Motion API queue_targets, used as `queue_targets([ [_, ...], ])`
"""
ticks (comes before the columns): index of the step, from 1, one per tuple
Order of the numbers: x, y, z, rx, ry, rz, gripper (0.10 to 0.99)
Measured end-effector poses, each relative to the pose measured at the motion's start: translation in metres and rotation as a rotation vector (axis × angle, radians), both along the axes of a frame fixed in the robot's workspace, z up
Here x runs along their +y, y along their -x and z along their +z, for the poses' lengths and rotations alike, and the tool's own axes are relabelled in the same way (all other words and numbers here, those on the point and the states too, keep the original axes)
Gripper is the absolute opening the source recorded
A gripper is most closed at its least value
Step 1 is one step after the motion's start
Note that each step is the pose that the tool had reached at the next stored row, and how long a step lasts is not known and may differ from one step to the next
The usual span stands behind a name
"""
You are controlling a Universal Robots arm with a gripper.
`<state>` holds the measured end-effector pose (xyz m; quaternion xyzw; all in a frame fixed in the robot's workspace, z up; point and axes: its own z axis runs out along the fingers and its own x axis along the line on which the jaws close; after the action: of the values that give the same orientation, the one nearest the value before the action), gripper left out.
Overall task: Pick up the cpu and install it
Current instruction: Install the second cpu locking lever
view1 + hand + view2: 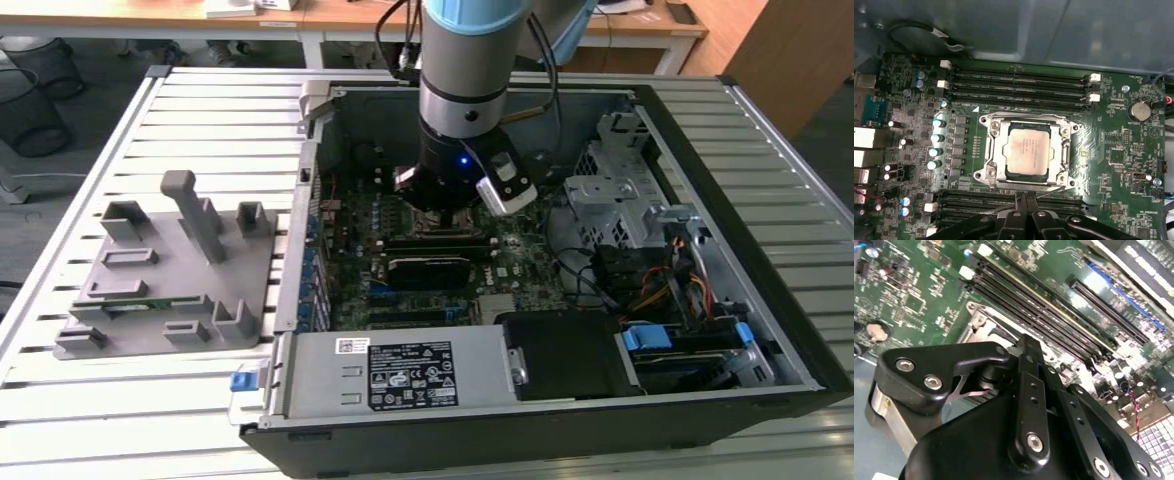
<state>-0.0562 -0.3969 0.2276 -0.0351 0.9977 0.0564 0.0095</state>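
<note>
The cpu [1027,150] already sits in its socket [1026,152] mid-frame in the first wrist view. The pincer [1024,200] hovers just above it, fingers together, holding nothing.

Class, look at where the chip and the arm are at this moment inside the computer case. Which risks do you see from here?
1. The cpu lies in the socket frame; whether it sits fully flat cannot be judged, so it may be skewed.
2. The gripper hangs close above the motherboard beside the memory slots, so a small drift might knock parts.
3. The arm reaches deep into the case near loose cables, which might snag.
</note>
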Motion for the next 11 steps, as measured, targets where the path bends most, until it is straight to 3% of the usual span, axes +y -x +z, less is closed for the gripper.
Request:
queue_targets([
  [4, -0.0020, 0.0083, -0.0020, 0.0000, -0.001, 0.000, 0.106],
  [11, -0.0026, 0.0102, -0.0111, 0.0008, -0.003, 0.000, 0.106],
])
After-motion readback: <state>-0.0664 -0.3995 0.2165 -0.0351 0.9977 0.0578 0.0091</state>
